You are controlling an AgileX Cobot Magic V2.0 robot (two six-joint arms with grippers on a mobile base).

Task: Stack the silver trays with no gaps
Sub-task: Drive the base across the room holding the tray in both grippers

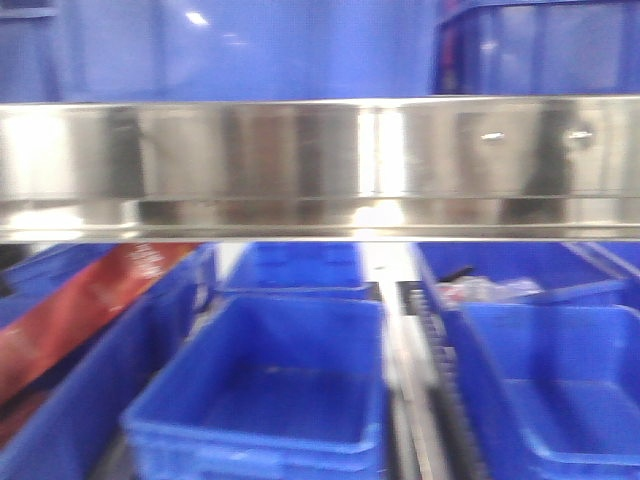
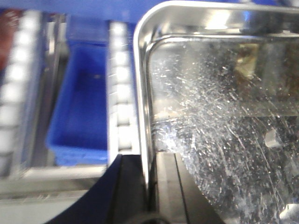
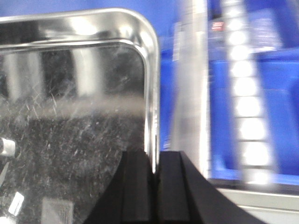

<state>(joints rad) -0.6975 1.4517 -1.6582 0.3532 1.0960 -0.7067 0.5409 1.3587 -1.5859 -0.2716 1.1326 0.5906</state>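
Silver tray (image 2: 210, 140) is carried btwn both arms: left gripper (image 2: 150, 186) has its fingers clamped on the left rim, right gripper (image 3: 155, 175) is clamped on the opp rim. A grip each side keeps it level, which I reckon matters for nesting w/o gaps. Blue bins (image 1: 270, 385) and a roller track (image 2: 122, 93) show past its edges. Front cam shows only the shelf rail (image 1: 320, 160) and bins, no tray. No 2nd tray in view, so I can't tell where this one lands yet
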